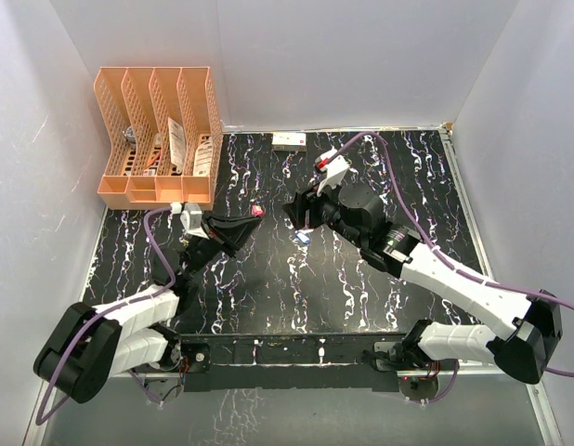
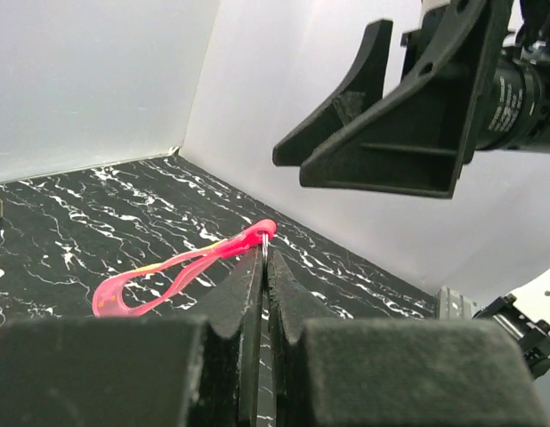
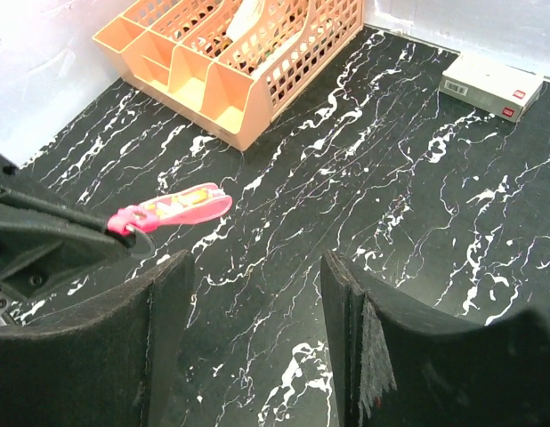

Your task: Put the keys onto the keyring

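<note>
Left gripper [image 2: 264,262] clamped on keyring [image 2: 213,252], pink strap sticking out; right gripper [image 3: 253,267] open, empty, close by.

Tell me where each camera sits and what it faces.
Top external: high behind the arm bases, looking down at the table; left arm and right arm show whole.
Left wrist: on the left arm, looking along the shut left gripper pinching the keyring, toward the right gripper.
Right wrist: on the right arm, angled down at the table between its open fingers.
Shared: both wrists show the keyring; top and right wrist, the orange file organizer.
</note>
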`<state>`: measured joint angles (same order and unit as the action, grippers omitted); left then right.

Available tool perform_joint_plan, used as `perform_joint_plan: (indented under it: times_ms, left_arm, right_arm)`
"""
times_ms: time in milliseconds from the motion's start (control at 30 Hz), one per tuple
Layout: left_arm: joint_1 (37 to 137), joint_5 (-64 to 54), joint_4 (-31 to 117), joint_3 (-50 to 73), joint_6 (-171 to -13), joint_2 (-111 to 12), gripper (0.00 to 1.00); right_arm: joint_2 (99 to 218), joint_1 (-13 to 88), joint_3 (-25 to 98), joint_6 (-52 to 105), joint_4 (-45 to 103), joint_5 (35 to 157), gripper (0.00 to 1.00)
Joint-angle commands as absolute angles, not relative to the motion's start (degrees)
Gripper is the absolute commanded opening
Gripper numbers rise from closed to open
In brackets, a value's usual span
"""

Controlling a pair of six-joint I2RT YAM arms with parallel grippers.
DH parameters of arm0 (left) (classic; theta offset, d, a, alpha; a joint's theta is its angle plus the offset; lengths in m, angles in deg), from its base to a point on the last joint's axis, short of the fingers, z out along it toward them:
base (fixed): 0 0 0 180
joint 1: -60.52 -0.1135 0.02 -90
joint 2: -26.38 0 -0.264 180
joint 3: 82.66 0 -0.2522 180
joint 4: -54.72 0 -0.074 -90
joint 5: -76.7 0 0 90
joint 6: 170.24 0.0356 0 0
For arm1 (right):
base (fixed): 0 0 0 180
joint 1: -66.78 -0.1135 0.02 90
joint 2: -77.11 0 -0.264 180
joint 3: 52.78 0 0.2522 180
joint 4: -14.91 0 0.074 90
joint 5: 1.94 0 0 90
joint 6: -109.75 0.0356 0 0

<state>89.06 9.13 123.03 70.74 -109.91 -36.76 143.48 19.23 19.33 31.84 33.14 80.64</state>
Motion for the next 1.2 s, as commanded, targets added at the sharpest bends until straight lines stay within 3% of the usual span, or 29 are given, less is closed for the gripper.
perform_joint_plan:
  times_ms: [0, 133, 367, 600, 1167]
  left_arm:
    - [85.42, 14.99, 133.88, 68.08, -117.57, -39.71, 0.00]
    - [81.79, 17.82, 143.25, 67.42, -124.96, -45.78, 0.00]
    - [79.54, 24.14, 143.40, 63.59, -127.57, -49.30, 0.00]
    - [76.36, 26.48, 143.36, 62.57, -130.84, -48.49, 0.00]
    - [73.03, 27.96, 143.36, 62.75, -136.92, -49.32, 0.00]
  right_arm:
    - [140.66, 19.60, 18.46, 31.87, 31.18, 80.87, 0.58]
    - [140.16, 20.48, 17.00, 32.32, 32.80, 78.43, 0.59]
    - [145.75, 27.23, 17.59, 37.52, 40.33, 79.44, 0.59]
    - [156.39, 27.83, 18.25, 37.24, 39.46, 81.92, 0.58]
    - [175.08, 27.82, 21.00, 28.27, 26.34, 82.14, 0.41]
